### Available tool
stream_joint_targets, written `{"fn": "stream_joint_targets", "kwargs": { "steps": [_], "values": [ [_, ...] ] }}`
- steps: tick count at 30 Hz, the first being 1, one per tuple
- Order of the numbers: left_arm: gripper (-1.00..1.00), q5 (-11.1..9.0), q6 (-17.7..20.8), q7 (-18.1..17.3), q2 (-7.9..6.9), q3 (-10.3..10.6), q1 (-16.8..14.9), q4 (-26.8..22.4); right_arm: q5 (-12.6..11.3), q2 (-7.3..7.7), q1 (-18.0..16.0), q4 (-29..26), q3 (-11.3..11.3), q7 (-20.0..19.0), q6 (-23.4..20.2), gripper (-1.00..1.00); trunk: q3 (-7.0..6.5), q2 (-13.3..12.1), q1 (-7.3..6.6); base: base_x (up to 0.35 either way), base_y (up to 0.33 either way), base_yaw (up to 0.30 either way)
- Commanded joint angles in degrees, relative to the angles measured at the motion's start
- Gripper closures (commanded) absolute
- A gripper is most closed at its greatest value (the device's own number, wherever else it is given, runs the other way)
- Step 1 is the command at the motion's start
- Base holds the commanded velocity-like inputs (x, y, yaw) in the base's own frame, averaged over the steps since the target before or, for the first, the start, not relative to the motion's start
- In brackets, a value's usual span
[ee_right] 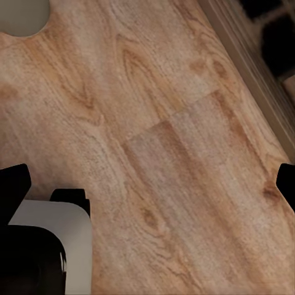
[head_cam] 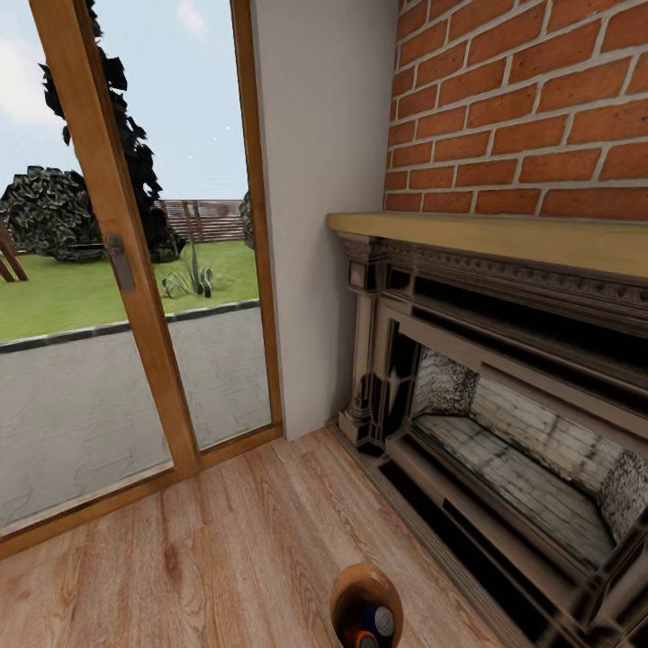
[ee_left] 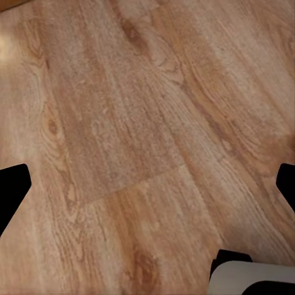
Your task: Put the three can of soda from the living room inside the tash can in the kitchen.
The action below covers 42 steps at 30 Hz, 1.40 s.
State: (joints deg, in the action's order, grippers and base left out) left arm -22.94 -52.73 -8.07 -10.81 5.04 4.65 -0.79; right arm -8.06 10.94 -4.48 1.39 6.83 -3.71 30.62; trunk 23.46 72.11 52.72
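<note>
The tash can [head_cam: 353, 587] sits at the bottom edge of the head view, its copper-brown inside facing up. Two cans of soda lie in it: a dark blue one with a pale top [head_cam: 380, 619] and an orange one [head_cam: 363, 640], partly cut off by the frame. In the left wrist view my left gripper [ee_left: 147, 190] is open over bare plank floor, black fingertips [ee_left: 12, 184] far apart. My right gripper [ee_right: 147, 187] is open too, with only floor between its fingertips [ee_right: 13, 184]. A pale round rim [ee_right: 21, 13], perhaps the bin's outside, shows in the right wrist view.
This is the living room. A dark ornate fireplace [head_cam: 504, 405] with a wooden mantel [head_cam: 504, 236] fills the right, under a red brick chimney [head_cam: 531, 99]. A wood-framed glass door [head_cam: 126, 270] stands on the left. Light plank floor [head_cam: 243, 540] lies between. Pale robot body parts [ee_right: 52, 246] edge the wrist views.
</note>
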Motion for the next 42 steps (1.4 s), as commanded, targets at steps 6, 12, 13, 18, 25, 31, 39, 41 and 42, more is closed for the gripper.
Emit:
{"fn": "stream_joint_targets", "kwargs": {
  "steps": [6, 12, 13, 18, 25, 31, 39, 41, 42],
  "values": [
    [-1.00, 0.15, -0.01, 0.14, 0.45, 0.07, -0.01, -0.04, 0.15, 0.02, 0.00, 0.61, 0.10, -0.03, -0.03, -1.00, 0.00, 0.00, 0.00, 0.000, 0.000, 0.000],
    [-1.00, 0.19, -0.01, 0.22, 2.09, 0.12, -0.09, -0.27, 0.46, -1.28, 0.00, 0.54, 0.38, -0.40, -0.03, -1.00, 0.00, 0.00, 0.00, 0.000, 0.000, 0.000],
    [-1.00, 0.15, -0.01, 0.23, 2.41, 0.13, -0.12, -0.33, 0.49, -2.04, 0.00, 0.56, 0.41, -0.37, -0.03, -1.00, 0.00, 0.00, 0.00, 0.000, 0.000, 0.000],
    [-1.00, 0.15, -0.01, 0.25, 2.80, 0.14, -0.15, -0.29, 0.54, -4.27, 0.00, 0.61, 0.39, -0.33, -0.04, -1.00, 0.00, 0.00, 0.00, 0.000, 0.000, 0.000],
    [-1.00, 0.16, -0.01, 0.25, 2.96, 0.12, -0.16, -0.23, 0.58, -5.26, 0.00, 0.63, 0.25, -0.27, -0.05, -1.00, 0.00, 0.00, 0.00, 0.000, 0.000, 0.000],
    [-1.00, 0.17, -0.01, 0.25, 2.98, 0.13, -0.16, -0.26, 0.58, -5.36, 0.00, 0.63, 0.29, -0.25, -0.04, -1.00, 0.00, 0.00, 0.00, 0.000, 0.000, 0.000],
    [-1.00, 0.13, -0.01, 0.25, 2.96, 0.14, -0.16, -0.26, 0.58, -5.40, 0.00, 0.63, 0.30, -0.24, -0.05, -1.00, 0.00, 0.00, 0.00, 0.000, 0.000, 0.000],
    [-1.00, 0.15, -0.01, 0.25, 2.98, 0.14, -0.16, -0.26, 0.58, -5.40, 0.00, 0.63, 0.29, -0.24, -0.04, -1.00, 0.00, 0.00, 0.00, 0.000, 0.000, 0.000],
    [-1.00, 0.16, -0.01, 0.25, 2.98, 0.14, -0.16, -0.26, 0.58, -5.40, 0.00, 0.63, 0.29, -0.24, -0.04, -1.00, 0.00, 0.00, 0.00, 0.000, 0.000, 0.000]
  ]
}}
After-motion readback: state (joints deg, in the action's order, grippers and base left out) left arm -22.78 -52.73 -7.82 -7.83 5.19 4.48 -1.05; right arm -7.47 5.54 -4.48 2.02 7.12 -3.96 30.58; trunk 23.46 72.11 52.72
